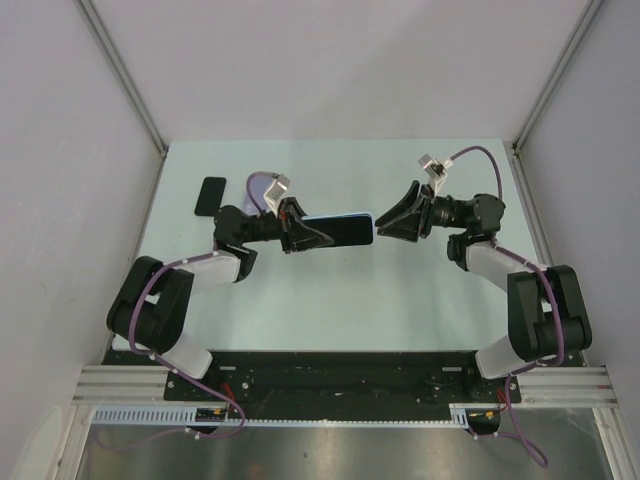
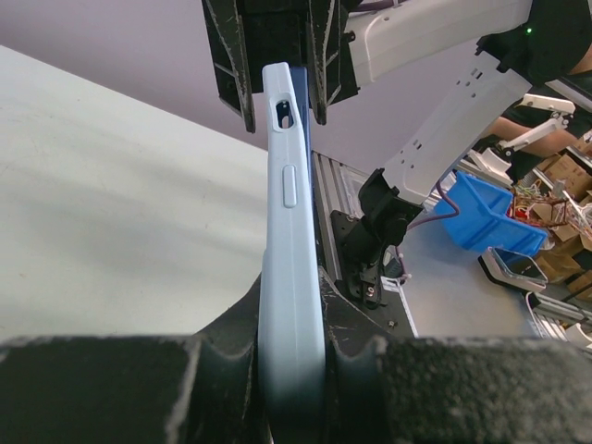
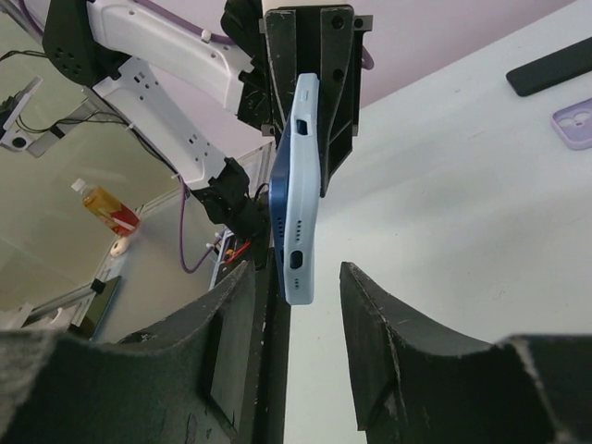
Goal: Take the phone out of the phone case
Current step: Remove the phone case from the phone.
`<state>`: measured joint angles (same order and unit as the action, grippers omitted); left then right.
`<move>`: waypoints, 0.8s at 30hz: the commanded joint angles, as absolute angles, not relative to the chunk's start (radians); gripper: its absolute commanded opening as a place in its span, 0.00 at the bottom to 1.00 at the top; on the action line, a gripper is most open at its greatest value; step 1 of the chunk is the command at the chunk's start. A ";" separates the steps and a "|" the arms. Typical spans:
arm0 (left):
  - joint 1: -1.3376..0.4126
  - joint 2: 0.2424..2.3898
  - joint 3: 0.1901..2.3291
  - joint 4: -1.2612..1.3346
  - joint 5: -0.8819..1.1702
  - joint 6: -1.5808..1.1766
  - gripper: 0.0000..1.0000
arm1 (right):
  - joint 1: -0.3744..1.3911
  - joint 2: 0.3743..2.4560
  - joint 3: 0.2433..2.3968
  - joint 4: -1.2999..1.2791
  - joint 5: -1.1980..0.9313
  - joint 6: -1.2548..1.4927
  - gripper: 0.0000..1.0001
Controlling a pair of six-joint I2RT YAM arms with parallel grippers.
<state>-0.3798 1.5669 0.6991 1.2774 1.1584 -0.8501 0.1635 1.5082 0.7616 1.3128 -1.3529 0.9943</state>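
1. Your left claw [image 1: 312, 233] is clamped shut on one end of the phone case [image 1: 340, 229]. It holds the case in the air above the middle of the worktop [image 1: 330, 300], pointing lengthwise toward the other arm.
2. The phone [image 3: 280, 176] is dark blue and sits inside the pale blue case, with its edge showing along one side.
3. Your right claw [image 1: 382, 226] faces the case's free end with its jaws partly open and holds nothing. That end sits right at the gap between the fingers, with space visible on both sides.
4. A flat black slab [image 1: 210, 195] lies on the worktop at the far left, with a lilac case [image 3: 573, 123] near it.
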 commanded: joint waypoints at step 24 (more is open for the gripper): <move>-0.376 1.559 0.722 1.353 1.144 -0.884 0.00 | 0.189 1.490 0.793 1.390 -1.333 0.832 0.32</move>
<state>-0.3794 1.5711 0.6991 1.2774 1.1572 -0.8654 0.1860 1.5070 0.7616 1.3128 -1.3506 0.8925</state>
